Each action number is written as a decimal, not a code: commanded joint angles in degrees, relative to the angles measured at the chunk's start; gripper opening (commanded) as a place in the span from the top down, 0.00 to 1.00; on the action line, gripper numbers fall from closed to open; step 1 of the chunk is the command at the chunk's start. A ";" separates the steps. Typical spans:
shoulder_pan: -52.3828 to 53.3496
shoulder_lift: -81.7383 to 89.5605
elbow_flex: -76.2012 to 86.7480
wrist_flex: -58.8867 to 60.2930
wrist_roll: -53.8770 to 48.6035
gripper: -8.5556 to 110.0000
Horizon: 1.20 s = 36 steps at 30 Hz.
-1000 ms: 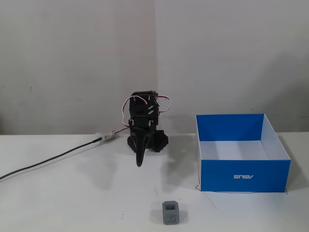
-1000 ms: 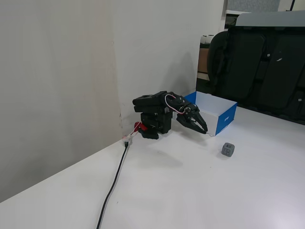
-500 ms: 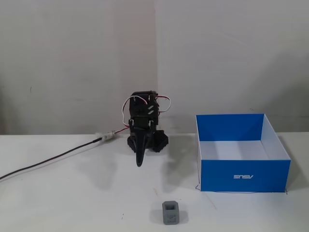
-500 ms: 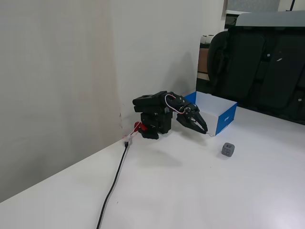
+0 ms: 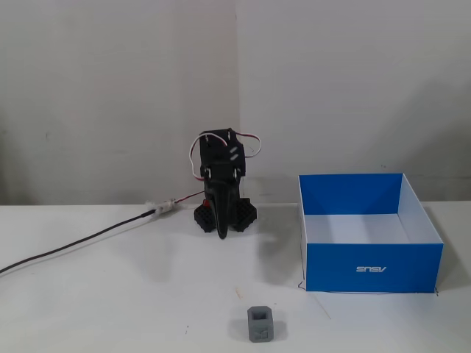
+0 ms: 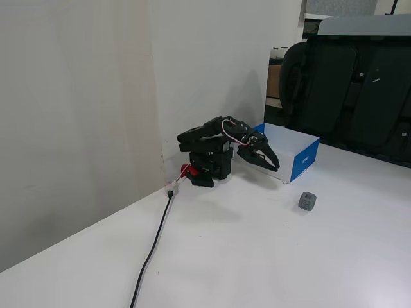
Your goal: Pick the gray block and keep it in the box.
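The gray block (image 5: 260,323) is a small cube with a square recess in its top. It sits on the white table near the front edge in a fixed view, and also shows in the other fixed view (image 6: 307,201). The blue box (image 5: 372,268) with a white floor and an upside-down ASUS logo stands to the block's right and a little behind it, and appears empty; it also shows behind the arm (image 6: 307,159). My gripper (image 5: 222,232) hangs folded down in front of the arm's base, shut and empty, well away from the block. It also shows from the side (image 6: 275,167).
A black cable (image 5: 73,246) runs from the arm's base leftward across the table (image 6: 154,247). A white wall stands behind the arm. Black chairs (image 6: 347,90) stand beyond the table's far side.
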 commanded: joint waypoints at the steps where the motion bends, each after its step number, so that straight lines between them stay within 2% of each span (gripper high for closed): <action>1: -0.88 -4.66 -11.43 -1.85 1.41 0.93; 3: -1.58 -18.02 -19.51 -2.99 2.81 0.93; 10: -4.66 -43.77 -33.57 -2.81 4.92 0.90; 18: -4.92 -74.44 -44.30 -3.43 5.36 0.78; 23: -6.15 -88.07 -52.65 -1.76 5.36 0.75; 29: -10.20 -99.84 -60.21 1.41 5.36 0.64; 36: -10.20 -113.91 -66.88 1.85 5.36 0.62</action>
